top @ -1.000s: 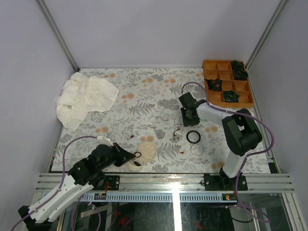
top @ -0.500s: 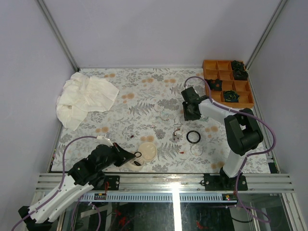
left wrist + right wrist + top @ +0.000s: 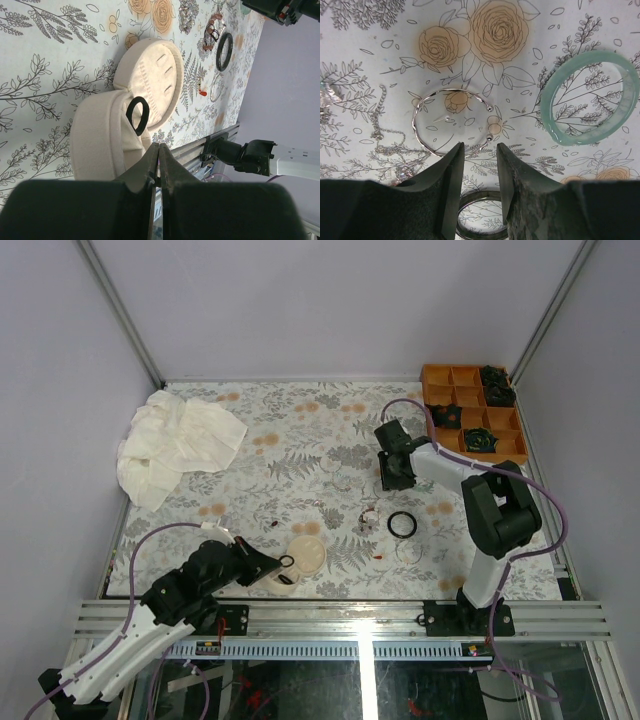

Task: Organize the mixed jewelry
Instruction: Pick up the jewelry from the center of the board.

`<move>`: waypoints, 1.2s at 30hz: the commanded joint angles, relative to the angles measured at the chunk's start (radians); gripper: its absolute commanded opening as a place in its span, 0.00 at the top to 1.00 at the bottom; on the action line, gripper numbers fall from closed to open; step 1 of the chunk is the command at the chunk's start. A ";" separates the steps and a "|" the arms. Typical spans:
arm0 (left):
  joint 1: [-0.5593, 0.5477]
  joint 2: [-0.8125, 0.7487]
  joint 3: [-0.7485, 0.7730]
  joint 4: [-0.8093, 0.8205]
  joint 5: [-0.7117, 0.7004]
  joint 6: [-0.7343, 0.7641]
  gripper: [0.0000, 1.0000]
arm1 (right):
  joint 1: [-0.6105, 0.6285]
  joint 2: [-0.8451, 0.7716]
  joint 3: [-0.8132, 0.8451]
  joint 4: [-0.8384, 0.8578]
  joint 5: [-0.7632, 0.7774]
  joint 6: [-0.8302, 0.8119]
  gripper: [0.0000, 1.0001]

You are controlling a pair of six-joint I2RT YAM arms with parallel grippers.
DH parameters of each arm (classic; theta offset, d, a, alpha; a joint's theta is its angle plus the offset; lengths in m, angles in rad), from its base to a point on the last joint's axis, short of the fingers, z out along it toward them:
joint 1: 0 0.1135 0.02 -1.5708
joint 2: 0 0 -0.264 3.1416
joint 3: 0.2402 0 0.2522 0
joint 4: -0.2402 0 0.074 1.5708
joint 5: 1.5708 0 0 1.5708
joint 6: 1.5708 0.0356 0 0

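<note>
Several loose pieces of mixed jewelry (image 3: 368, 518) lie on the floral-print bench (image 3: 300, 440), right of centre. A crumpled white cloth (image 3: 175, 445) lies at far left, and an orange compartment tray (image 3: 500, 458) stands in the far right corner.

The pieces, by size:
- A black ring (image 3: 400, 524) lies flat on the bench.
- A clear hoop (image 3: 408, 551) lies just nearer the arms.
- A pale-teal bangle (image 3: 590, 97) is smooth and translucent.
- A silver open bangle (image 3: 451, 122) has ball ends, with a fine chain (image 3: 377, 135) beside it.
- Reddish bits (image 3: 379, 556) lie near the hoop.
- A small black loop (image 3: 138, 114) rests on the cream dish (image 3: 152, 80), whose face bears short slots.

The right pincer (image 3: 480, 152) hangs over the bench just beside the silver open bangle, its fingers narrowly parted and holding nothing. The left pincer (image 3: 159, 165) is closed, its fingers meeting in a thin line at the dish's edge. Whether it grips anything cannot be told.

Dark items sit in some tray compartments but are too small to identify. A dark ring (image 3: 480, 215) shows only partly between the right fingers, and whether it is the same black ring cannot be told.

Compared with a second ago, the right pincer sits farther from the black ring, toward the tray. The left arm is unchanged.
</note>
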 commanded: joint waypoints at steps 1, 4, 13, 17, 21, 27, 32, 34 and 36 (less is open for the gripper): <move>-0.008 -0.018 -0.066 -0.070 -0.009 0.011 0.99 | -0.003 0.009 0.023 -0.017 0.017 0.015 0.61; -0.007 -0.018 -0.067 -0.073 -0.010 0.011 0.99 | -0.003 0.013 0.012 -0.011 0.017 0.018 0.61; -0.007 -0.018 -0.067 -0.073 -0.010 0.009 1.00 | -0.003 0.058 0.025 -0.007 0.033 0.024 0.63; -0.006 -0.014 -0.065 -0.074 -0.012 0.009 1.00 | -0.003 0.066 0.026 -0.010 0.040 0.028 0.66; -0.008 -0.014 -0.064 -0.073 -0.012 0.009 0.99 | -0.003 0.071 0.028 -0.011 0.058 0.024 0.77; -0.006 -0.008 -0.059 -0.072 -0.014 0.011 0.99 | -0.003 0.079 0.052 -0.017 0.096 0.010 0.93; -0.006 -0.006 -0.056 -0.073 -0.015 0.012 0.99 | -0.004 0.073 0.084 -0.022 0.107 -0.003 1.00; -0.007 -0.007 -0.055 -0.073 -0.015 0.012 0.99 | -0.003 0.063 0.095 -0.023 0.108 -0.008 1.00; -0.006 -0.003 -0.051 -0.075 -0.016 0.014 0.99 | -0.003 0.044 0.099 -0.025 0.112 -0.010 1.00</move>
